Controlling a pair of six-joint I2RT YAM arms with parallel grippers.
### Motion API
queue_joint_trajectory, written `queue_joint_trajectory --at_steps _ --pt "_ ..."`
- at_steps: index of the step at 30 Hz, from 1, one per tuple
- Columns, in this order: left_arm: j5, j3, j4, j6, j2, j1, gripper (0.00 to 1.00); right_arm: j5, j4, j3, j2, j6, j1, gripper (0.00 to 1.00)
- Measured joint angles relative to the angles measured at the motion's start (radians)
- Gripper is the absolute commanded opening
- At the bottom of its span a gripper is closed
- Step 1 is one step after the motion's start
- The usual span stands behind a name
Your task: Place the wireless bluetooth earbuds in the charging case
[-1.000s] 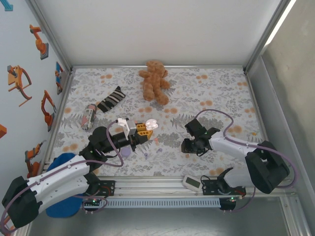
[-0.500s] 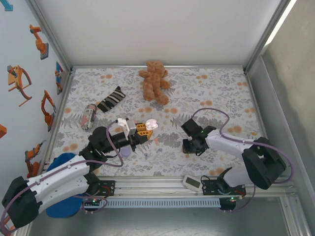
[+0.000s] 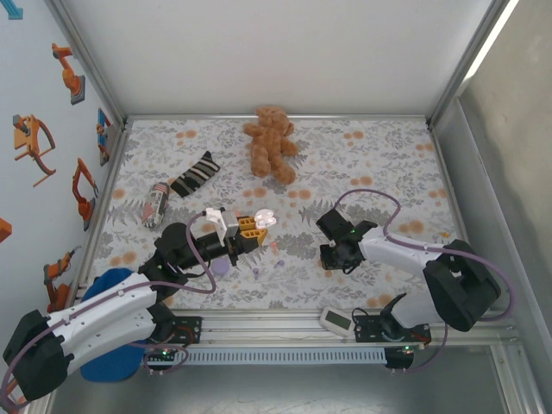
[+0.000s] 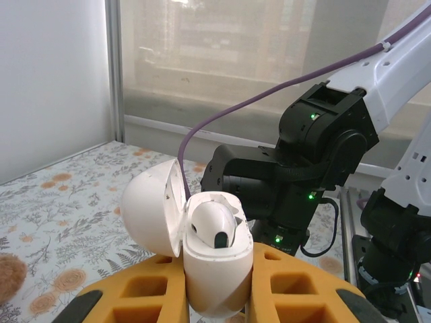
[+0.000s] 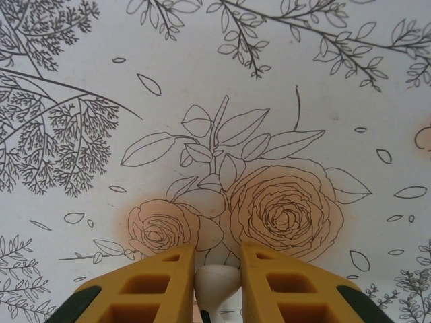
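Note:
My left gripper (image 3: 248, 229) is shut on a white charging case (image 4: 217, 269) and holds it upright above the mat. The case's lid (image 4: 151, 208) is swung open to the left, and one white earbud (image 4: 212, 225) sits in the case. The case also shows in the top view (image 3: 263, 219). My right gripper (image 3: 332, 257) is down on the floral mat, right of centre. Its yellow fingers (image 5: 161, 286) press on both sides of a second white earbud (image 5: 217, 282), whose lower part is cut off by the frame edge.
A brown teddy bear (image 3: 272, 142) lies at the back, with a striped sock (image 3: 197, 172) and a small can (image 3: 155, 204) at the left. A tiny pink bud (image 3: 275, 246) and a lilac piece (image 3: 221, 267) lie under the left gripper. A white device (image 3: 336, 320) rests on the near rail.
The right gripper's jaws have closed in on the white earbud, and that arm has shifted slightly left. The left arm and the case have not moved.

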Motion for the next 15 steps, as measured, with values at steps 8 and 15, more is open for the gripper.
queue_joint_trajectory --at_steps 8,15 --pt "0.000 0.000 0.000 0.000 -0.002 0.000 0.00 0.001 -0.002 0.002 0.000 -0.004 0.002 0.21" --pt "0.000 0.000 0.000 0.000 -0.002 0.000 0.00 -0.022 -0.001 0.002 -0.019 -0.005 0.011 0.21"
